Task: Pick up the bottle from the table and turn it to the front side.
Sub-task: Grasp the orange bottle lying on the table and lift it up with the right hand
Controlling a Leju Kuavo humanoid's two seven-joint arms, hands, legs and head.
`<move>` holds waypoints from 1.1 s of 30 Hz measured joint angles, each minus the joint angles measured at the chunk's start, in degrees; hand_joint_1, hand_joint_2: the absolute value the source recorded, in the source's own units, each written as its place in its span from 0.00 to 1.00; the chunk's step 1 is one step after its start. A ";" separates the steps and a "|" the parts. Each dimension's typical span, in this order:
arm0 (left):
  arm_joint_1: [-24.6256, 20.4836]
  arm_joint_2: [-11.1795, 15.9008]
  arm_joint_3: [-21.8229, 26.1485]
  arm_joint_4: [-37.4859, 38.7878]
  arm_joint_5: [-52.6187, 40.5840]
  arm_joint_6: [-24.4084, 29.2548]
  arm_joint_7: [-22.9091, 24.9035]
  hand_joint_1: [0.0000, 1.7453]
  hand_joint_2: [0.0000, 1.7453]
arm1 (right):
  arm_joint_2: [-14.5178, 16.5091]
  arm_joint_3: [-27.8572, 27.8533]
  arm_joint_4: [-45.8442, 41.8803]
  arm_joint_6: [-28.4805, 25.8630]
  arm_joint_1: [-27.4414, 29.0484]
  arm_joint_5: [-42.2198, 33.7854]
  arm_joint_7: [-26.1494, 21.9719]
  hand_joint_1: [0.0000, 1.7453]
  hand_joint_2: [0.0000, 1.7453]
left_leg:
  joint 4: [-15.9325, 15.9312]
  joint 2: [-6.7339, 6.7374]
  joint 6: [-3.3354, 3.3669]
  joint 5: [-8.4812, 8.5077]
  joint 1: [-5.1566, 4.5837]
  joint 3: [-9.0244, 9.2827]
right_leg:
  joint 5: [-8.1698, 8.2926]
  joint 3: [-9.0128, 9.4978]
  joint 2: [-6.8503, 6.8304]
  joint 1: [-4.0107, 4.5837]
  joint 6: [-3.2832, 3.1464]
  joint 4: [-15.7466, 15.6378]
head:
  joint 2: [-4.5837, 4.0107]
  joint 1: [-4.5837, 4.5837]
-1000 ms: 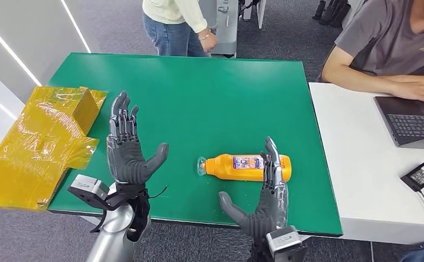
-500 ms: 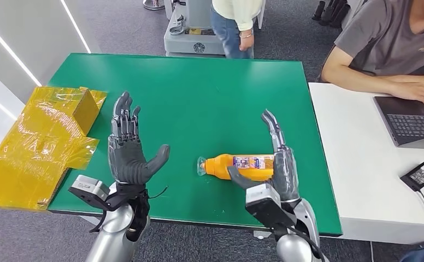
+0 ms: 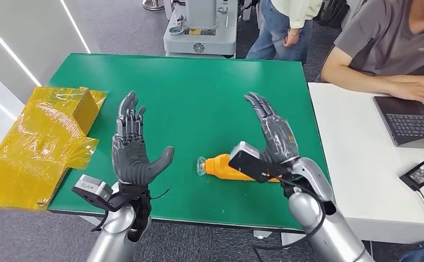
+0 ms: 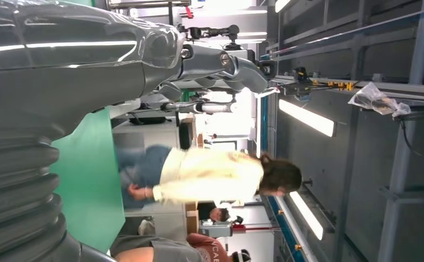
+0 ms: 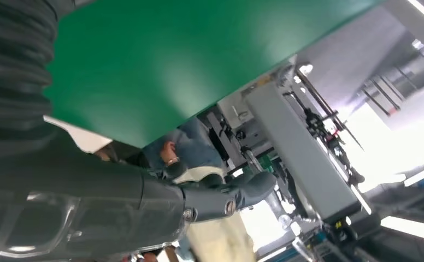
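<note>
1. Reach stage, by my judgement: the robot's right hand [image 3: 272,134] hovers above the orange bottle [image 3: 223,166] with fingers spread wide, holding nothing, so the pick-up has not begun.
2. Next, I judge, that hand must come down and close around the bottle's body, lift it, then rotate it until its front faces forward.
3. Green table [image 3: 199,87], the largest surface, carries the bottle lying on its side near the robot's edge, clear cap pointing towards the left hand; the right wrist hides its far end.
4. The left hand [image 3: 133,150] is raised palm-inward, fingers apart, empty, well apart from the bottle.
5. Crumpled yellow wrapping [image 3: 35,142] lies at the table's left edge.
6. A white desk [image 3: 357,164] adjoins on the right, where a seated person types on a laptop [image 3: 412,120].
7. Another person [image 3: 289,22] stands beyond the table beside a grey machine base [image 3: 199,33].
</note>
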 joint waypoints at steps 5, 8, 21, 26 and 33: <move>-1.22 0.09 -0.27 -0.01 0.88 0.06 0.85 0.00 1.00 | -1.06 6.01 13.31 14.47 -13.32 1.13 -1.18 0.00 1.00 | 0.02 -0.04 0.06 0.13 0.00 0.00 | 0.07 0.00 -0.04 0.00 0.03 0.02 | 0.00 -0.01; -1.37 0.14 -0.31 -0.22 1.22 0.16 1.38 0.00 1.00 | -1.21 10.50 21.06 17.08 -18.99 0.50 -2.53 0.00 1.00 | 0.02 -0.10 0.07 0.17 0.01 -0.01 | 0.07 0.00 -0.09 0.01 0.03 0.03 | 0.00 -0.01; -1.70 0.20 -0.81 -0.60 1.53 0.08 2.57 0.00 1.00 | -4.97 19.32 34.24 21.61 -24.57 -6.00 -2.57 0.00 1.00 | 0.04 -0.14 0.09 0.14 -0.01 -0.05 | 0.06 0.00 -0.12 0.00 0.05 -0.03 | 0.00 -0.01; -1.78 0.21 -0.82 -0.97 1.61 0.31 3.21 0.00 1.00 | -5.81 21.11 36.31 21.83 -24.94 -7.44 -2.54 0.00 1.00 | 0.04 -0.13 0.09 0.14 0.00 -0.04 | 0.06 -0.01 -0.10 0.00 0.05 -0.03 | 0.00 -0.01; -1.83 0.27 -0.87 -1.05 1.71 0.80 3.22 0.00 1.00 | -6.29 23.03 38.43 21.06 -24.98 -8.42 -2.55 0.00 1.00 | 0.03 -0.12 0.09 0.14 0.00 -0.04 | 0.06 -0.02 -0.09 0.01 0.05 -0.02 | 0.00 -0.02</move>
